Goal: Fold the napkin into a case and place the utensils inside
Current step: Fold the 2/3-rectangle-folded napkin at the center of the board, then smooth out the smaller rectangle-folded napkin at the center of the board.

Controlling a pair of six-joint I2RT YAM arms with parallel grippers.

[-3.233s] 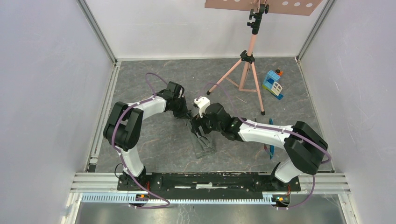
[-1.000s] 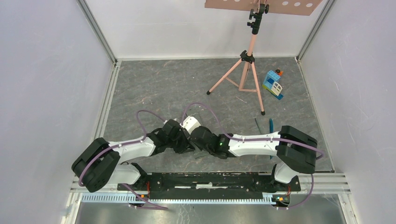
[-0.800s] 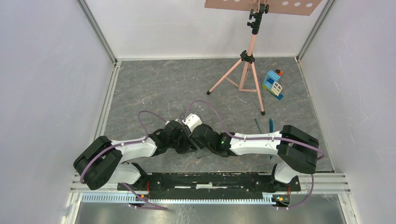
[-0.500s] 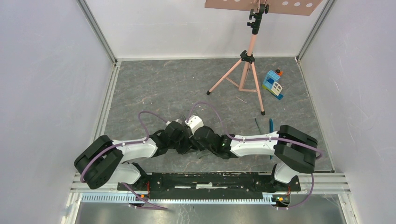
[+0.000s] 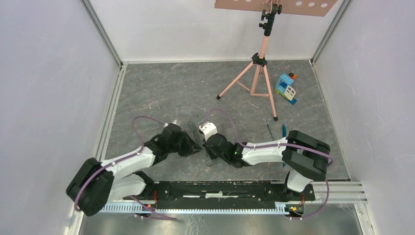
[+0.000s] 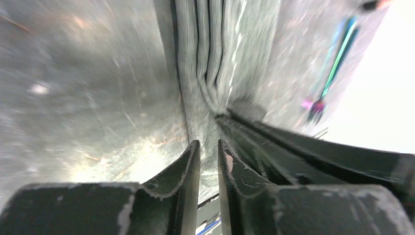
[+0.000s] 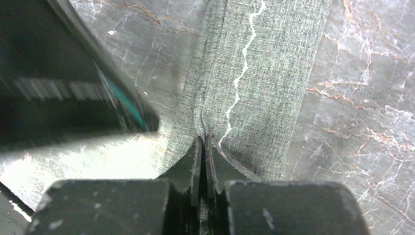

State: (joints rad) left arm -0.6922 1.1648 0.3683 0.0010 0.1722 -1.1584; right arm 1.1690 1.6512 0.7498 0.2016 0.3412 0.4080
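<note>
Finds the napkin [image 7: 264, 73] on the grey marbled floor [image 5: 161, 93], near the middle and toward the near edge, gathered into a narrow strip with lengthwise folds and a pale stitched line running along it. Notes the right gripper [image 7: 203, 143] clamped tight on a raised pinch of cloth at the strip's near end, fingers pressed together with fabric between. Notes the left gripper [image 6: 209, 149] just beside it, fingers nearly closed with only a slim gap and cloth lying beyond the fingertips; reads this as no grip on the napkin, allowing for heavy blur in the left wrist view. Locates the utensils [image 5: 284, 132] flat on the floor to the right, beside the right arm [image 5: 264, 145], well apart from the napkin and outside it. Records a pink tripod [image 5: 259, 60] and a blue-and-white toy block house [image 5: 286, 88] toward the far side, both apart from the cloth.
</note>
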